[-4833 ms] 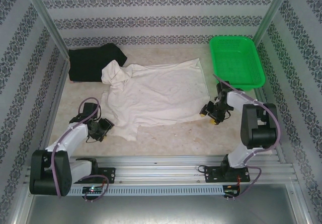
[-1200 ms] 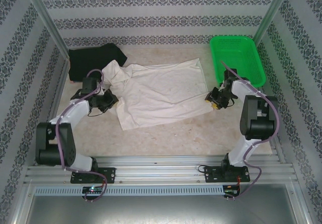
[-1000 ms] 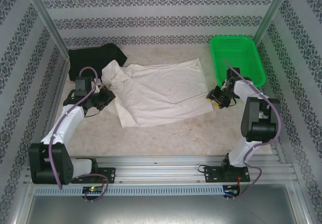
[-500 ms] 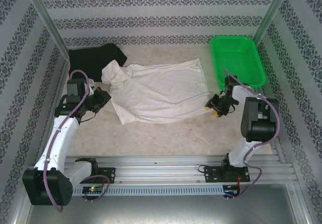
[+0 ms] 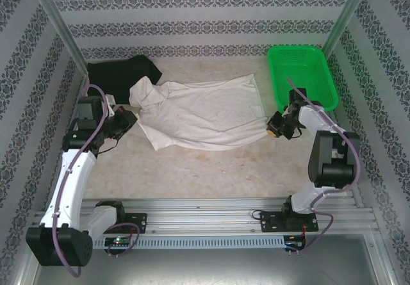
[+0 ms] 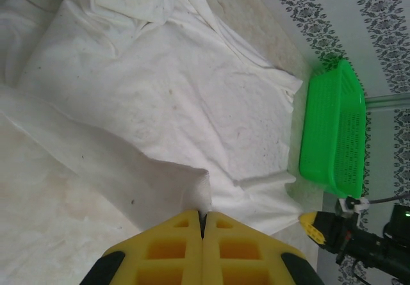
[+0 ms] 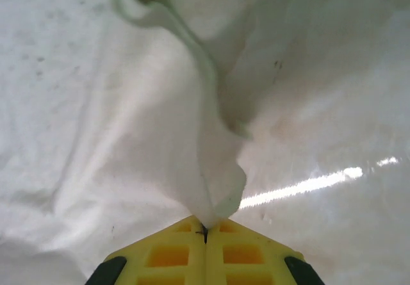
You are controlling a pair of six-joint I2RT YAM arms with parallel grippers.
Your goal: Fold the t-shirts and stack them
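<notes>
The cream t-shirt [image 5: 205,113] lies spread across the middle of the table, stretched between both arms. My left gripper [image 5: 131,117] is shut on its left edge; in the left wrist view the cloth [image 6: 166,99] runs out from the closed yellow fingers [image 6: 173,246]. My right gripper [image 5: 274,125] is shut on the shirt's right corner, and the right wrist view has a pinched fold [image 7: 211,189] rising from its fingertips [image 7: 173,250]. The black t-shirt [image 5: 118,77] lies crumpled at the back left, partly under the cream one.
A green mesh basket [image 5: 301,77] stands at the back right, just behind my right arm; it is also the green basket [image 6: 333,131] in the left wrist view. Patterned walls and metal posts enclose the table. Bare tabletop [image 5: 211,170] lies in front of the shirt.
Both grippers have taken hold of the cream shirt's side edges. The left arm has risen and moved toward the back of the table, the right shifted slightly back, drawing the shirt flatter and farther from the front.
</notes>
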